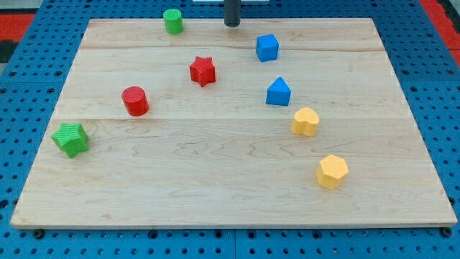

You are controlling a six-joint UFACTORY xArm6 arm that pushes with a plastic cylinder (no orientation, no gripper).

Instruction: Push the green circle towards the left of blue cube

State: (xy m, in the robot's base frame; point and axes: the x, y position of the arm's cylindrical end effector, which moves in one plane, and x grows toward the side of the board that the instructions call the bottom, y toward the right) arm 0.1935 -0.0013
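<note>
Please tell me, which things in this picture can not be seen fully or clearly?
- My tip, camera view: the rod's upper part is cut off by the view's top edge, so no arm shows.
- Whether the tip touches the board: cannot tell.
- The green circle and blue cube show fully; the tip stands between them, apart from both.

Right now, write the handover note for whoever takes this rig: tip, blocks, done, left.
My tip sits at the board's top edge, between the green circle to its left in the view and the blue cube to its lower right, touching neither.
Green circle: top edge, well left of the cube, a wide gap between them.
Done: no contact visible yet.
Left: get behind the circle on its left side, push it rightward to stop just left of the cube.
</note>
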